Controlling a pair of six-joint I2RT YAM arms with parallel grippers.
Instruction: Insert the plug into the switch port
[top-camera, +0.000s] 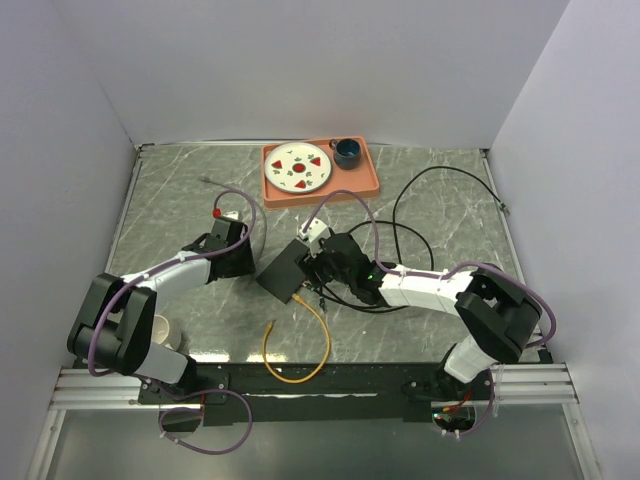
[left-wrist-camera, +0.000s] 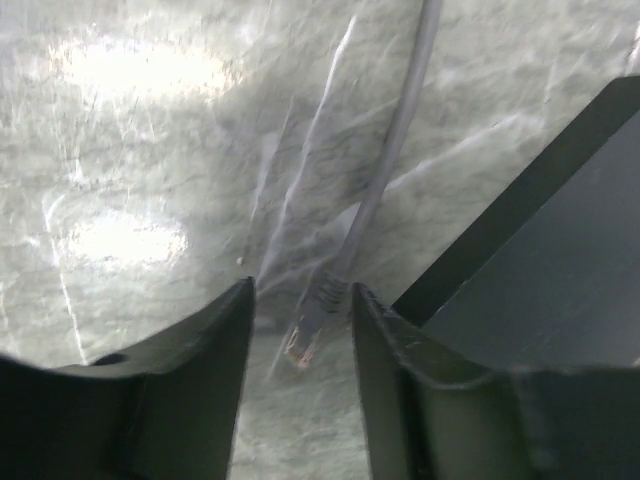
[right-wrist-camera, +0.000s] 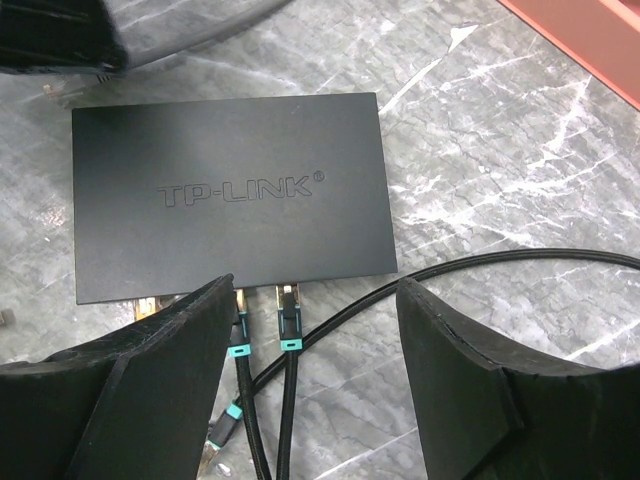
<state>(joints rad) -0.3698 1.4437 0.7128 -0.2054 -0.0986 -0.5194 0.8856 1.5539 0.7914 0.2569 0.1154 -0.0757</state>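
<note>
Switch (top-camera: 282, 272) mid-table — tray (top-camera: 358, 184) behind it (plate (top-camera: 299, 167) and mug (top-camera: 347, 152) inside).

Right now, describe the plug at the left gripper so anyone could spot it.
On the marble table, find the flat black TP-LINK box. Beside it, between the fingers of the left gripper, lies a clear plug. Its cable is pale grey, unlike the black teal-banded cables at the box or the yellow cable.

Grey marble tabletop (top-camera: 170, 200) (glare-streaked) between plain white walls (top-camera: 300, 60)
</note>
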